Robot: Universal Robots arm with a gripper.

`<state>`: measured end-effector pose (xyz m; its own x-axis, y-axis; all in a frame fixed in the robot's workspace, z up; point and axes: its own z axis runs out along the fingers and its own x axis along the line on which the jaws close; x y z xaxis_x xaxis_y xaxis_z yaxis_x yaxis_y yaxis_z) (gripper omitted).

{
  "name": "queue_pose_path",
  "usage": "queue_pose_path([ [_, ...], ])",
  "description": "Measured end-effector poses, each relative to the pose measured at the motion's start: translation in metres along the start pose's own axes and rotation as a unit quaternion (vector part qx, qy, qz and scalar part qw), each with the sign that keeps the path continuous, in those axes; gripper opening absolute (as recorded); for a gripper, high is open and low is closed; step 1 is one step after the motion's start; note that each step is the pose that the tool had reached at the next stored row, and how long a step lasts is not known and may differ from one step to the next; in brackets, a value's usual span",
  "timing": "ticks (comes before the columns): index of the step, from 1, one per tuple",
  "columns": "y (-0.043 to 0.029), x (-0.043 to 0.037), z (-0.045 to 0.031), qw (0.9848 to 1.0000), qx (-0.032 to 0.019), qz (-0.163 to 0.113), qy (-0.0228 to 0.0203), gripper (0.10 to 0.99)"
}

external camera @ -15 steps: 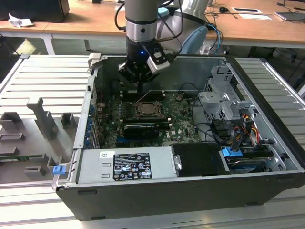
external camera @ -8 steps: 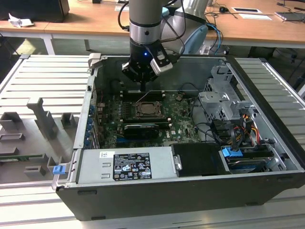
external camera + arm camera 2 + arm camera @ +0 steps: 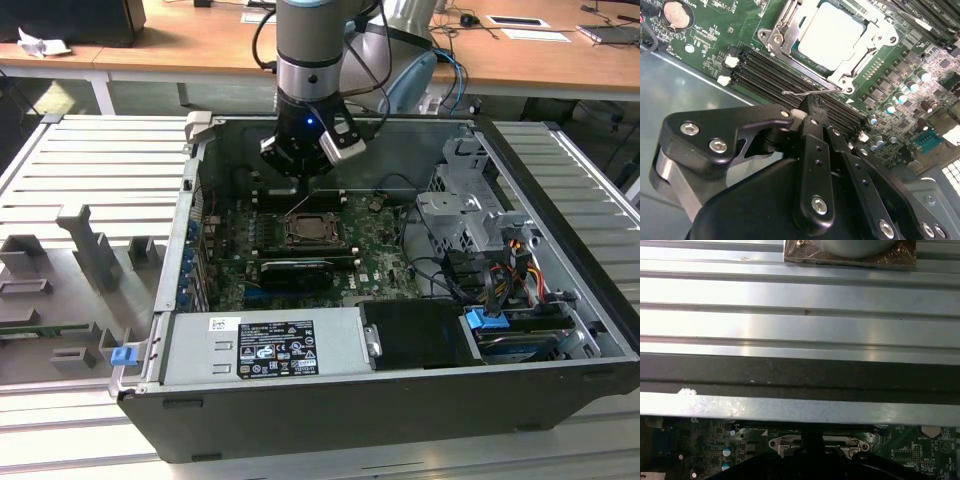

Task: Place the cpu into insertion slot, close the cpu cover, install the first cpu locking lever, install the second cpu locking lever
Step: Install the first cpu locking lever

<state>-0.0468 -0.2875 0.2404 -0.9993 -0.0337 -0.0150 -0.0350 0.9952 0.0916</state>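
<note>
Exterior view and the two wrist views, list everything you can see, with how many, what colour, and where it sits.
computer case: one, black and grey, lying open on the ribbed metal table.
motherboard: one, green, on the case floor.
insertion slot: one, metal-rimmed, mid-board.
cpu: one, pale silver, seated in the slot.
cpu cover: one, silver frame, lying flat around the cpu.
locking levers: two thin wires, silver, one between socket and memory slots, close to the gripper tip, the other on the opposite side of the socket.
memory slots: several, black, beside the socket.
power supply: one, grey, near front wall.
drive cage: one, grey, exterior view's right.
desks: wooden, behind.
gripper: one, black, above one lever.
</note>
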Motion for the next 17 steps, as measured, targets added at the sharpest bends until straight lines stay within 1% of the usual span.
queue_pose_path([
  [4,-0.0003,-0.002,0.0024,1.0,-0.0002,-0.007,0.0006,0.106],
  [9,-0.0007,-0.0083,0.006,0.9999,-0.0002,-0.011,0.001,0.106],
  [13,-0.0015,-0.0194,0.0172,0.9999,-0.0002,-0.011,0.0011,0.106],
  [17,-0.002,-0.0244,0.0229,0.9999,-0.0002,-0.011,0.0011,0.106],
])
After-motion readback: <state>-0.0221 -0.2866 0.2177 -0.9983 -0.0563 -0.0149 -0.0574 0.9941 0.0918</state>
